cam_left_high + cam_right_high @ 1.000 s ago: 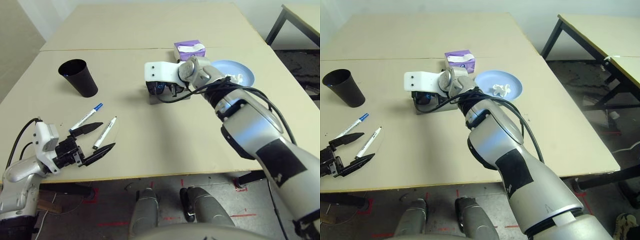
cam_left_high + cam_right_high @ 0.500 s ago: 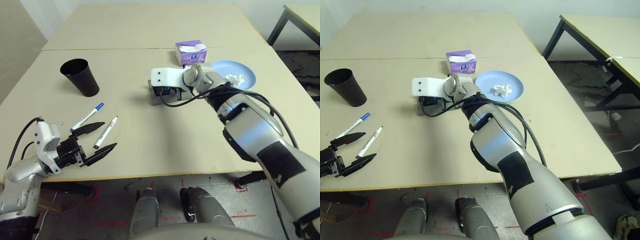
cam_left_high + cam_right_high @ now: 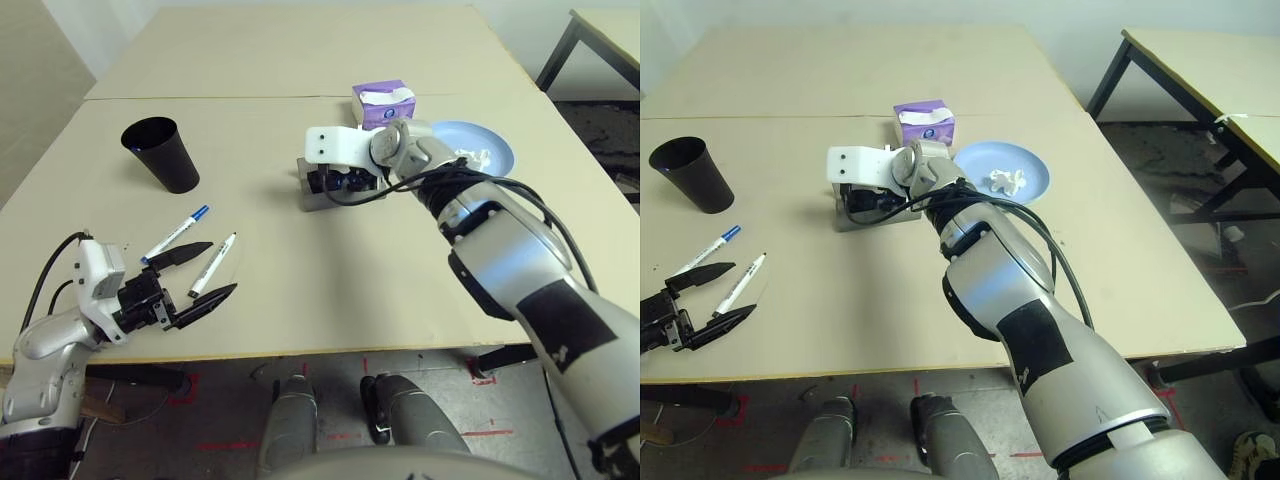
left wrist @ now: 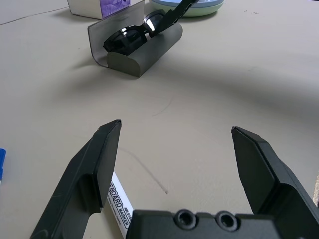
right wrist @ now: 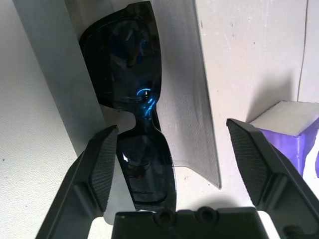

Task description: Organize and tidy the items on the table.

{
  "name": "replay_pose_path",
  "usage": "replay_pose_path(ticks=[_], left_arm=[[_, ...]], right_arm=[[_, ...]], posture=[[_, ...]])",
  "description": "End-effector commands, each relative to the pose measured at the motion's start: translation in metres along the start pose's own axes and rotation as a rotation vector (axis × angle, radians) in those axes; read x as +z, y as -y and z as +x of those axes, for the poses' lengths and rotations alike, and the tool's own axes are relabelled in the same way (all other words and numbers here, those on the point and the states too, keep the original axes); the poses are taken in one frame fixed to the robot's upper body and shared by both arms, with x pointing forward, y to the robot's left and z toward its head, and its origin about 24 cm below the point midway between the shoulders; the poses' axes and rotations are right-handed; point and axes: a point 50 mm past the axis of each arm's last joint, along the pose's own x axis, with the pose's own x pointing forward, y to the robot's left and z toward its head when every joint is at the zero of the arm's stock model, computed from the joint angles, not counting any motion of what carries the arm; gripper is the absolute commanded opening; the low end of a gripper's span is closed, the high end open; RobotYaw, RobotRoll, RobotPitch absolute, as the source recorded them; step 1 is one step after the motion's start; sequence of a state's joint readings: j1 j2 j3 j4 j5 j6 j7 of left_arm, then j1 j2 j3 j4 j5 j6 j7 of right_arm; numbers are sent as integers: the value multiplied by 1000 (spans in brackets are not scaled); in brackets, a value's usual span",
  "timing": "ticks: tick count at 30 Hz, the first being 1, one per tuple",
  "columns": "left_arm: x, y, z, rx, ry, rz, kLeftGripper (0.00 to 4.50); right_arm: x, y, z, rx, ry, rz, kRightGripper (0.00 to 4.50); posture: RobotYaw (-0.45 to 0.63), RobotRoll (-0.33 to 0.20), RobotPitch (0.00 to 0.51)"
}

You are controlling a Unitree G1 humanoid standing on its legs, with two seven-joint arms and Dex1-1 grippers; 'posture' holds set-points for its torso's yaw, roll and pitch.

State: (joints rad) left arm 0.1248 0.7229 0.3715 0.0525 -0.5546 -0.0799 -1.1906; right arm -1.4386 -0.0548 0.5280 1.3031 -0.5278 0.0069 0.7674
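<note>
A beige table (image 3: 300, 290) holds one open grey glasses case (image 5: 75, 89). One pair of black sunglasses (image 5: 137, 119) lies in it, directly under the right gripper (image 5: 174, 149), whose jaws are spread wide. Two marker pens (image 3: 211, 265) lie by the left gripper (image 3: 196, 275), jaws also apart.

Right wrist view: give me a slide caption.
Open right gripper poised over black sunglasses lying in the open grey glasses case.
</note>
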Motion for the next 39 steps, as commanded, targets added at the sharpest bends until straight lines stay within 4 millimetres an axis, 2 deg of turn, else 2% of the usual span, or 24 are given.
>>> replay_pose_path(ticks=[1,7,11,15,18,23,26,29,33,39], left_arm=[[-7,2,0,-6,-18,-28,4500],[-9,1,2,-9,-20,-31,4500],[-10,1,4,-13,-17,-32,4500],[-11,0,6,-15,-16,-32,4500],[-11,-1,8,-12,-12,-31,4500],[-11,-3,12,6,6,-29,4500],[-11,-3,14,15,12,-30,4500],[-12,-3,17,25,17,-34,4500],[-12,-5,25,44,26,-31,4500],[-5,-16,43,106,40,8,4500]], right_arm=[[1,1,-1,13,4,16,4440],[5,15,-12,-30,26,45,4440],[15,33,-26,-67,110,147,4440],[24,52,-47,-66,193,233,4440],[26,68,-71,-34,263,285,4440],[13,77,-100,53,344,348,4440],[-10,70,-113,121,379,417,4440],[-46,46,-122,124,333,473,4440],[-84,11,-130,63,284,542,4440],[-107,-33,-132,-16,328,605,4440]], posture=[[18,0,167],[5,0,158],[-3,0,155],[-7,0,151],[-8,0,148],[-6,0,147],[-10,0,149],[-17,0,148],[-32,0,144],[-44,0,144]])
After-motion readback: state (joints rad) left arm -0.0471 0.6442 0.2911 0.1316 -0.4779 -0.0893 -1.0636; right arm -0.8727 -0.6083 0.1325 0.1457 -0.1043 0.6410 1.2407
